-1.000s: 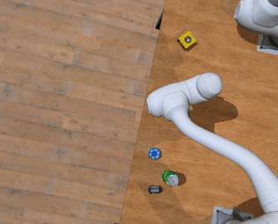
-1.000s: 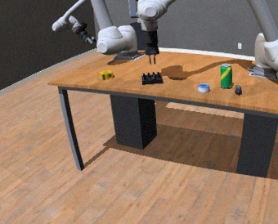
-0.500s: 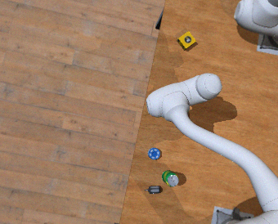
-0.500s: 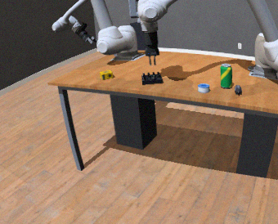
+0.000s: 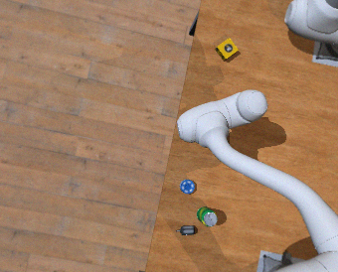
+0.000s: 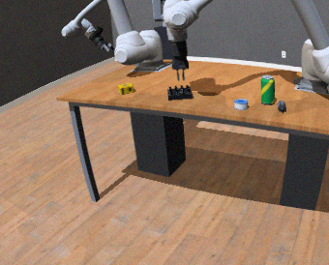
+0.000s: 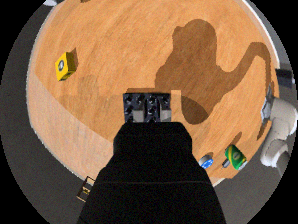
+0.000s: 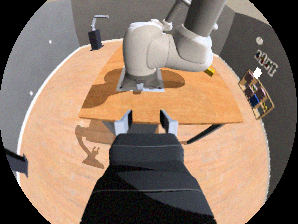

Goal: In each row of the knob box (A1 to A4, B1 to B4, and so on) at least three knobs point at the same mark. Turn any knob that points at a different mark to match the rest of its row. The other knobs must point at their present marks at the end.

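Note:
The black knob box [image 6: 180, 95] [image 7: 146, 96] stands on the table near its front edge, with rows of dark knobs on top. In the top view the left arm hides it. The knobs' pointers and marks are too small to read, and the left fingers cover part of the box in the left wrist view. My left gripper [image 6: 181, 76] [image 7: 152, 104] points down above the box, fingers partly open, with a gap between the fingertips and the knobs and nothing between them. My right gripper [image 8: 146, 115] is wide open and empty, away from the box, beyond the table's edge.
A yellow block-like thing [image 5: 227, 49] [image 6: 126, 89] [image 7: 64, 66] lies to one side of the box. On the other side are a blue and white round tin [image 5: 187, 187] [image 6: 240, 104], a green can [image 5: 206, 216] [image 6: 267, 90] and a small dark object [image 5: 188, 230] [image 6: 282, 106].

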### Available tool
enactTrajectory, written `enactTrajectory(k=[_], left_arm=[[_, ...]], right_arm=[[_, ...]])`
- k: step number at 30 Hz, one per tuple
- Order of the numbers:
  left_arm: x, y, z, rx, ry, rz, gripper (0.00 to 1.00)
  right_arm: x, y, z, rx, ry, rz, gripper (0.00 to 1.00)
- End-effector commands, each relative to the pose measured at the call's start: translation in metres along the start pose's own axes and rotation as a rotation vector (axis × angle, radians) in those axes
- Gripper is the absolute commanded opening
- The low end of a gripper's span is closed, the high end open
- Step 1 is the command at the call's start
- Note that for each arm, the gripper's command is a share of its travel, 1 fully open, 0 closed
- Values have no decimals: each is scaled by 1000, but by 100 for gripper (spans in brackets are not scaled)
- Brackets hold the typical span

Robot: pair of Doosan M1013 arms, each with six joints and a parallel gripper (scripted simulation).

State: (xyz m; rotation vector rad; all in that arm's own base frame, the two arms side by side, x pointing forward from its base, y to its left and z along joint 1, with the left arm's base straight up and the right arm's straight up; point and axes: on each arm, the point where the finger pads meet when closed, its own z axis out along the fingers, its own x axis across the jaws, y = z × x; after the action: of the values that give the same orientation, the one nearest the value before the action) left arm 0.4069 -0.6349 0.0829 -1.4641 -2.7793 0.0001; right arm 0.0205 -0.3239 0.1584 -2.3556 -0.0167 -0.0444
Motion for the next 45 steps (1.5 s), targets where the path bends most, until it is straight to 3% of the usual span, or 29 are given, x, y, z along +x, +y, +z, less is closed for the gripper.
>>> enactTrajectory(k=[1,20,45], left_arm=[[-1,0,3,0,-2,0,46],[-1,0,19,0,-2,0,46],[-1,0,21,0,-2,0,46]], right_arm=[[0,0,0,-1,0,0,100],[0,0,0,-1,0,0,100],[0,0,0,-1,0,0,100]])
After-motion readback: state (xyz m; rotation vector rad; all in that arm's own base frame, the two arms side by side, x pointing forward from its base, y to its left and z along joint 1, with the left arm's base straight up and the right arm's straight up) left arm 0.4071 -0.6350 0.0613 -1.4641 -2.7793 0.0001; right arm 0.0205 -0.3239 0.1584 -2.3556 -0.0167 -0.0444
